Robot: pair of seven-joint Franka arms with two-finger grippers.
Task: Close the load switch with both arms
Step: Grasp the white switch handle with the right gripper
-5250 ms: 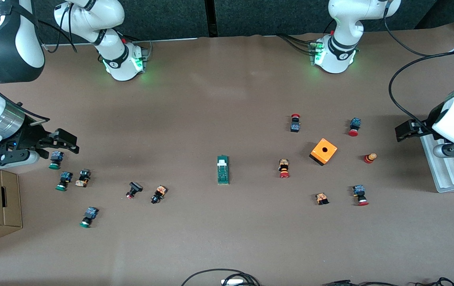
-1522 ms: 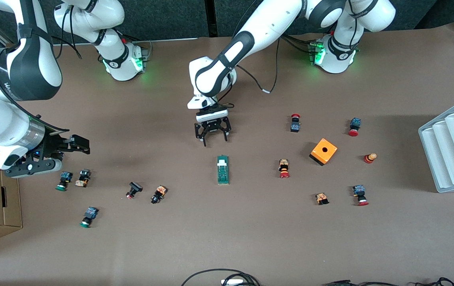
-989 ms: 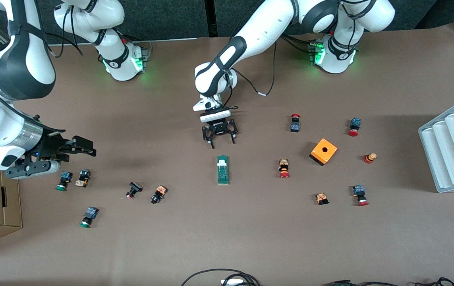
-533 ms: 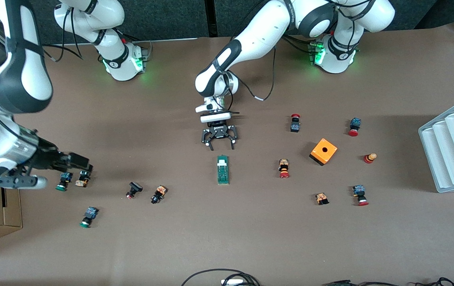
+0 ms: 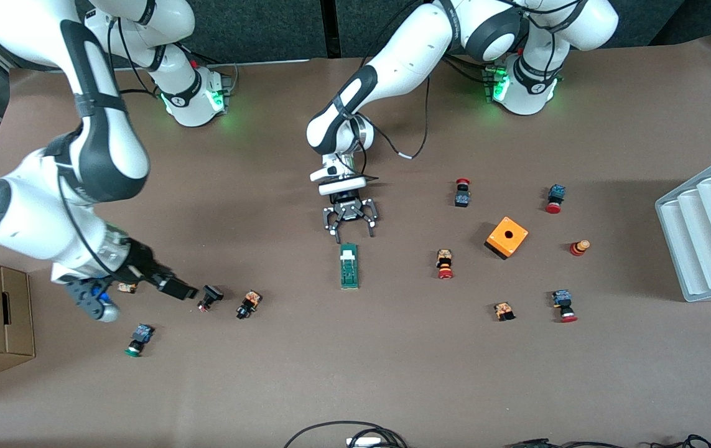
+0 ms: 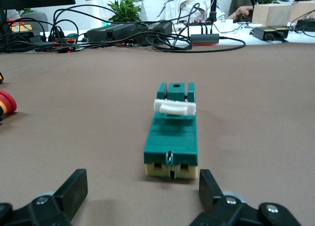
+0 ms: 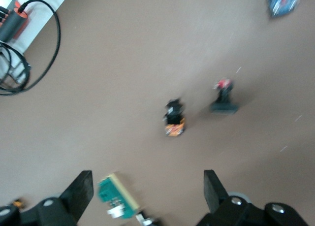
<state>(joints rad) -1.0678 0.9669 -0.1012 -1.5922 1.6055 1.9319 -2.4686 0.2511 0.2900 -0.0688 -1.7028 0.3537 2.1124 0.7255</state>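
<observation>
Green and narrow, the load switch lies flat near the middle of the brown table, its white slider at the end nearer the robots' bases. The left gripper hangs low just above the table at that slider end, fingers spread apart and holding nothing; in the left wrist view the load switch sits squarely between the two fingertips. The right gripper is over the table toward the right arm's end, beside a black push-button, its fingers also spread wide and empty.
</observation>
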